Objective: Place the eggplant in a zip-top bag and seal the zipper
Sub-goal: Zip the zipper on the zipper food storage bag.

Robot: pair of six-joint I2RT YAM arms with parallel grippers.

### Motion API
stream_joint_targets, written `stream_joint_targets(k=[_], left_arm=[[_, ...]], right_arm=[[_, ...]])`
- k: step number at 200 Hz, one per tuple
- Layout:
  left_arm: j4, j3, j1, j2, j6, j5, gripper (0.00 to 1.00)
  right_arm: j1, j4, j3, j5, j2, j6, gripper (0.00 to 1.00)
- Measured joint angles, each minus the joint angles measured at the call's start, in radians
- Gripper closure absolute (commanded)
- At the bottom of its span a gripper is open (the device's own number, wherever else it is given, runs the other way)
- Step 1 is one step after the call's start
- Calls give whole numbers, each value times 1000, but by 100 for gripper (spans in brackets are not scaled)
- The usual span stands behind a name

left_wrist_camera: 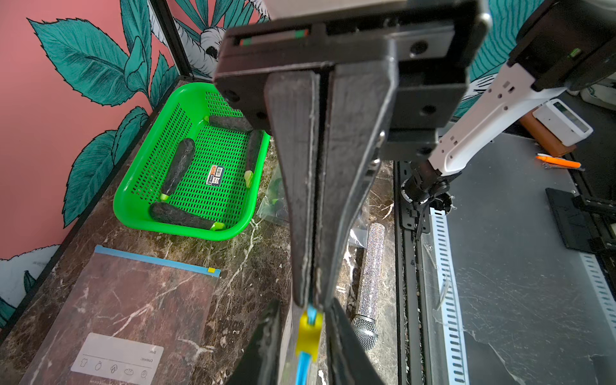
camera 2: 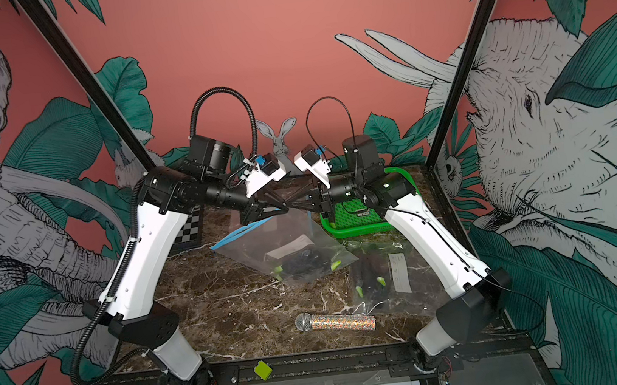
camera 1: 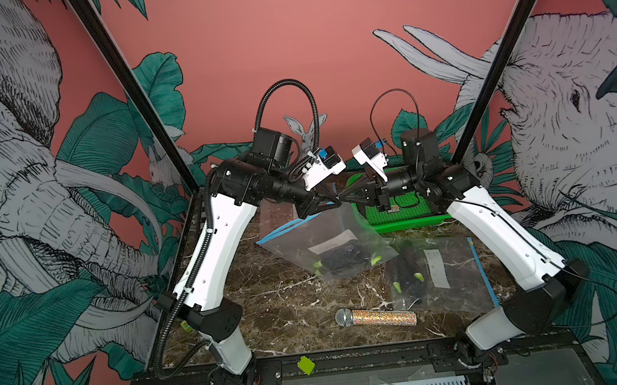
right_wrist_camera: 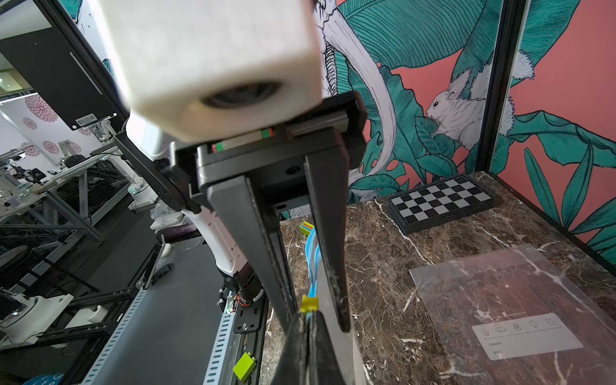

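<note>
The clear zip-top bag [camera 1: 328, 238] hangs above the marble table between my two grippers, with dark eggplant [camera 1: 340, 261] pieces with green stems inside. My right gripper [camera 1: 344, 202] is shut on the bag's blue zipper strip [left_wrist_camera: 304, 366], just beyond the yellow slider [left_wrist_camera: 309, 335]. My left gripper [camera 1: 336, 201] faces it tip to tip. Its fingers [right_wrist_camera: 328, 253] stand slightly open on either side of the slider and the strip, not touching them. In the right wrist view, my right gripper [right_wrist_camera: 308, 320] pinches the strip right below the slider [right_wrist_camera: 309, 302].
A second bag [camera 1: 441, 277] holding eggplants lies on the right. An empty bag [left_wrist_camera: 133, 300] lies flat at the back. A green basket [left_wrist_camera: 133, 213] holds several eggplants. A glitter microphone [camera 1: 376, 317] lies in front, a chessboard [right_wrist_camera: 440, 203] sits back left, and a green brick [camera 1: 306, 364] rests on the front rail.
</note>
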Motion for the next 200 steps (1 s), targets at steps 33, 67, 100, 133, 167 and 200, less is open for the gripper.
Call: stream_joint_targets(k=[33, 67, 100, 133, 167, 200], left_arm=[[-3, 0, 0, 0, 0, -1, 86], [-8, 0, 0, -1, 5, -9, 93], [-19, 0, 0, -4, 13, -26, 95], [-15, -32, 0, -27, 20, -35, 96], [10, -78, 0, -58, 23, -43, 96], [19, -109, 4, -74, 24, -48, 96]], right_arm=[[0, 0, 0, 7, 0, -1, 100], [1, 0, -3, 18, 0, -1, 100], [3, -1, -10, 21, 0, -2, 100], [5, -3, -10, 25, 0, -1, 100], [5, -3, -10, 24, 0, 3, 100], [-3, 3, -32, 24, -14, 9, 100]])
